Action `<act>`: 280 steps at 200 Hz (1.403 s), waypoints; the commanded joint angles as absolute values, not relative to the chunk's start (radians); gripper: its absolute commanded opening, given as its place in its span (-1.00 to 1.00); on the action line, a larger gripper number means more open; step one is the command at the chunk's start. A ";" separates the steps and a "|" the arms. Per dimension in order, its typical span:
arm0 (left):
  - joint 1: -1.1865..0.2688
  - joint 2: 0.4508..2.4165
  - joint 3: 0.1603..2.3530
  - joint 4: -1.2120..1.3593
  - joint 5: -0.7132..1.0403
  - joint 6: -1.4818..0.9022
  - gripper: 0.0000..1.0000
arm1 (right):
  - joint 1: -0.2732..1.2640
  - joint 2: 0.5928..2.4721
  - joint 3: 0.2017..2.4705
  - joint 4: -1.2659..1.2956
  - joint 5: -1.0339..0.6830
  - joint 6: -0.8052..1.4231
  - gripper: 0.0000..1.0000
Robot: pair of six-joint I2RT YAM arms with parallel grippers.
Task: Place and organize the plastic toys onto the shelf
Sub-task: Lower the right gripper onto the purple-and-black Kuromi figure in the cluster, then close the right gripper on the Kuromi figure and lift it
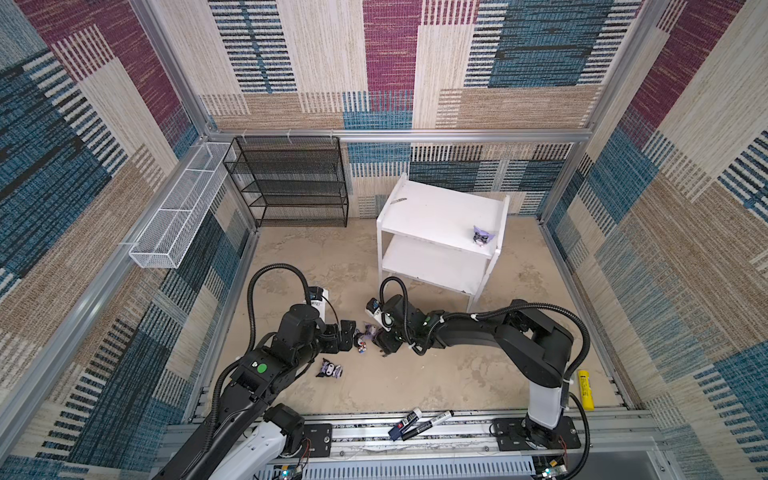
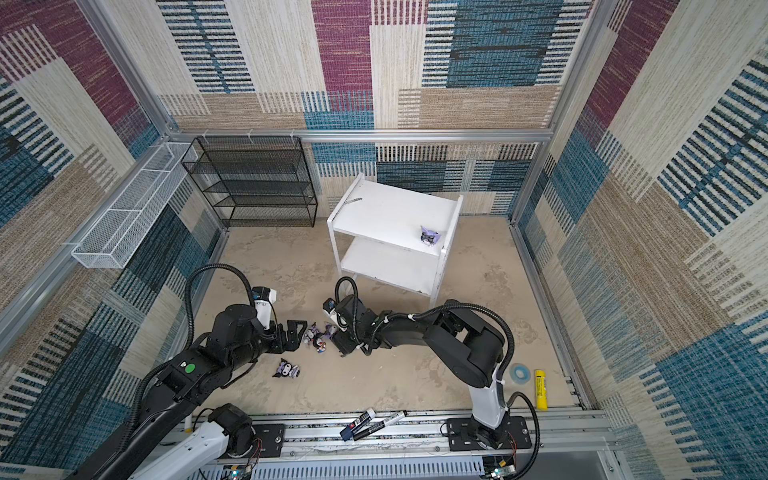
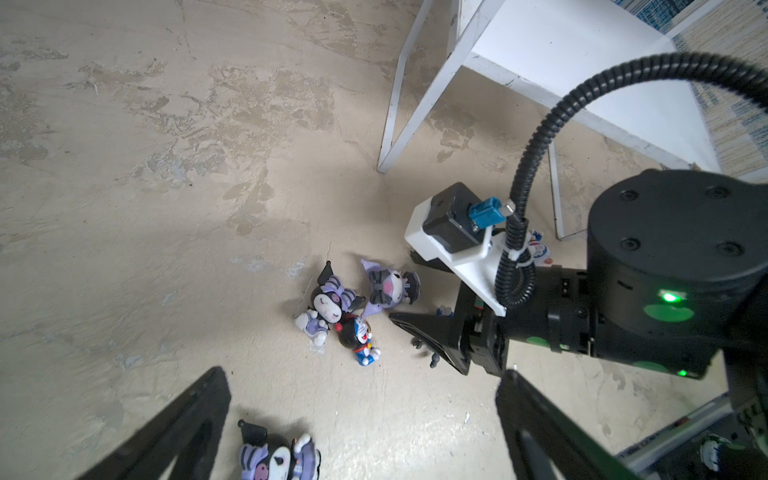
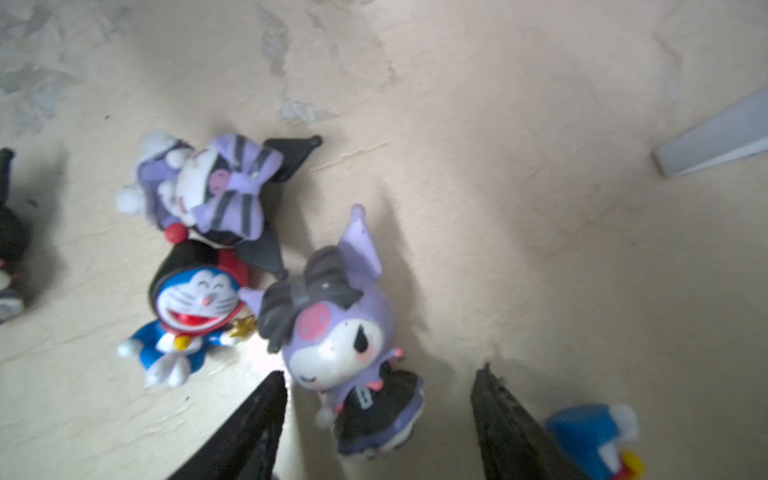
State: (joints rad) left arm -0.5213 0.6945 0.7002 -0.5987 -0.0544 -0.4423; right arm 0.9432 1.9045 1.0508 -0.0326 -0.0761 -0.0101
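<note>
The white shelf [image 1: 436, 212] stands at the back right, with one lilac-hooded toy [image 1: 483, 235] on its top tier near the right side. A cluster of plastic toys [image 1: 365, 336] lies on the floor between both grippers. In it are a black-hooded toy [image 3: 330, 307], a small blue cat toy [image 4: 191, 316] and a lilac-hooded toy [image 4: 345, 340]. My right gripper [image 4: 380, 371] is open, low over the floor, its fingers on either side of the lilac-hooded toy's body with gaps showing. My left gripper [image 3: 361, 415] is wide open and empty, beside another black-hooded toy [image 3: 278, 457].
A black wire rack [image 1: 291, 183] and a long white wire basket [image 1: 178, 212] line the back left. Marker pens [image 1: 419, 424] lie on the front rail. A yellow tube [image 1: 586, 388] and a blue tape roll [image 2: 519, 372] lie at the front right. Another small blue toy [image 4: 594, 432] lies outside the right gripper.
</note>
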 commanded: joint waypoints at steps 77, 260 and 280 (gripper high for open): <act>-0.520 0.708 0.702 -0.587 -0.069 -0.461 0.97 | 0.951 1.912 1.048 0.023 -0.177 -0.069 0.13; -0.521 0.706 0.675 -0.570 -0.020 -0.488 0.95 | 0.991 1.747 0.899 0.157 -0.063 0.054 -0.50; -0.522 0.733 0.665 -0.537 0.025 -0.521 0.91 | 1.018 1.706 0.868 0.194 0.012 0.092 -0.51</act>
State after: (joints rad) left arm -0.5213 0.7094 0.6754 -0.5865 -0.0345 -0.4545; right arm 0.9936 1.7489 0.8948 0.0967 -0.0814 0.0326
